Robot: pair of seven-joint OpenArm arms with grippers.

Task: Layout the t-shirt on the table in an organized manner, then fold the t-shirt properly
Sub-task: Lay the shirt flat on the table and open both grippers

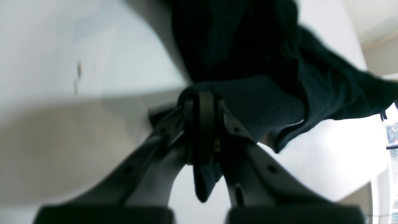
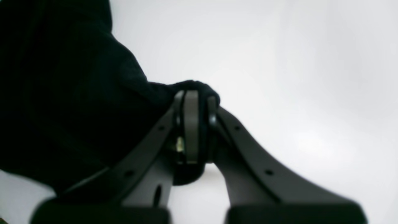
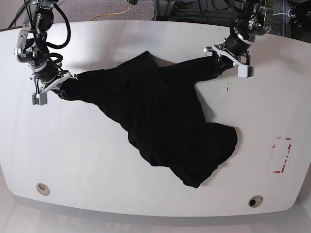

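Layout step in hand, folding not begun: t-shirt [image 3: 160, 116] sprawls mid-table [image 3: 112, 174], well clear of the red tape rectangle [image 3: 281, 155], body bunched toward the near edge. Left gripper [image 1: 202, 102] has its fingers pinched on cloth at one sleeve end, right gripper [image 2: 194, 102] likewise at the other. Judgement: next, pull the sleeves apart, then drag to flatten the crumpled hem.

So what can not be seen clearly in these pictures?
- Base view: both grippers' fingertips, left and right, are buried in the t-shirt.
- Base view: the neck label is not visible among folds.
- Left wrist view: the table is blurred, its marks unclear.
- Right wrist view: the shirt is cut off at the left edge.
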